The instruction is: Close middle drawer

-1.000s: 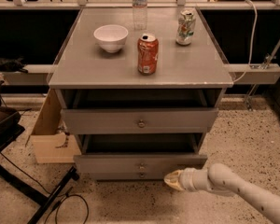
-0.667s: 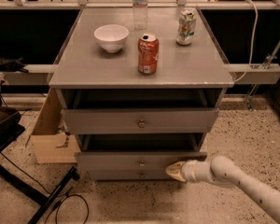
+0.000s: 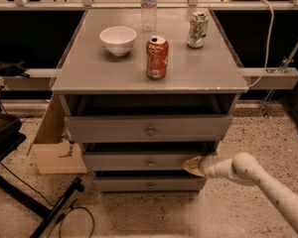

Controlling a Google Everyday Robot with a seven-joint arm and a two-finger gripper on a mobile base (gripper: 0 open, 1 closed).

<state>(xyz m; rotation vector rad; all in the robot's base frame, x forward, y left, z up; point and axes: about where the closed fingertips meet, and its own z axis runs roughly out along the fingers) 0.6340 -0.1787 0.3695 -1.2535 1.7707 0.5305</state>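
The middle drawer [image 3: 139,161] is the second of three grey drawers in the cabinet, with a small round knob [image 3: 150,163]. Its front stands a little out from the cabinet, with a dark gap above it. My gripper [image 3: 192,166] comes in from the lower right on a white arm. Its tan fingertips are slightly apart and press against the right end of the middle drawer's front. It holds nothing. The top drawer [image 3: 148,128] sticks out further, and the bottom drawer [image 3: 149,184] sits below.
On the cabinet top [image 3: 89,73] stand a white bowl [image 3: 118,39], an orange soda can [image 3: 157,57], a green-white can [image 3: 197,29] and a clear bottle [image 3: 148,6]. A cardboard box [image 3: 54,143] sits at the cabinet's left. A black stand and cables [image 3: 35,202] lie lower left.
My gripper has moved up and away from the camera against the middle drawer's front. The drawer has slid inward and sticks out less than before.
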